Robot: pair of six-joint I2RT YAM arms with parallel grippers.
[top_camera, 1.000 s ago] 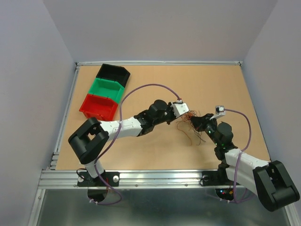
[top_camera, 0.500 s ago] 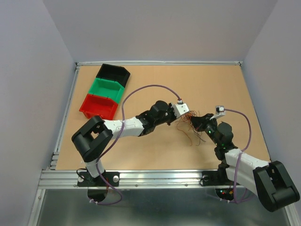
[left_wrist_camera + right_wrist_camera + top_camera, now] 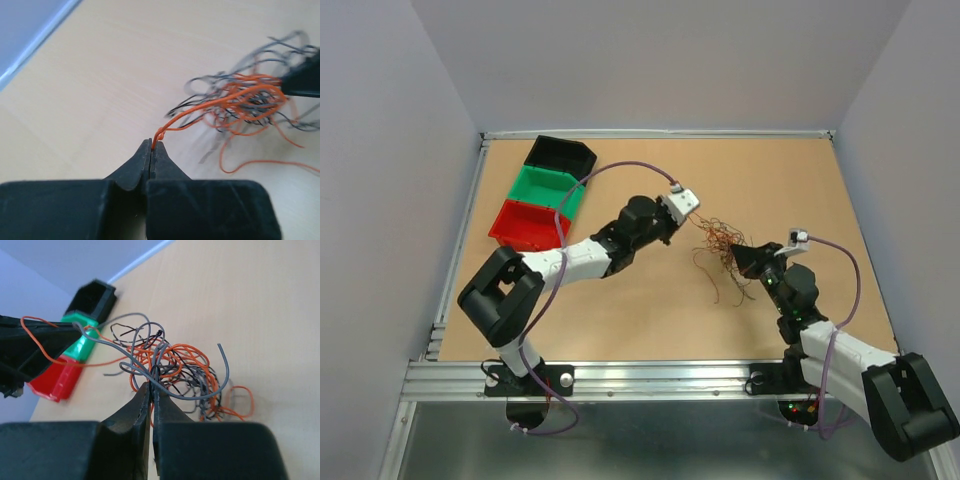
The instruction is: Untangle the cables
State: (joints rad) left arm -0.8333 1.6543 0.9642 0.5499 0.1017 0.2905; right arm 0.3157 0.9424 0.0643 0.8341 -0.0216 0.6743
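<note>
Tan table (image 3: 620,310), grey walls.
Item: cables (image 3: 718,243), an orange and black tangle right of centre, strung between both grippers.
Left gripper (image 3: 151,145): clamped on one orange strand.
Right gripper (image 3: 152,382): clamped on grey and black strands at the tangle's near-right side.
Handling: right anchors; left draws its strand far-left quickly and well above the table, easing off if a knot tightens.
Change: left jaws have closed and pulled back far-left; the tangle is stretched wider.

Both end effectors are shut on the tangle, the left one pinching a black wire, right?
No: the left end effector pinches an orange wire, not black, as the left wrist view shows. The right end effector is shut on the tangle too.
</note>
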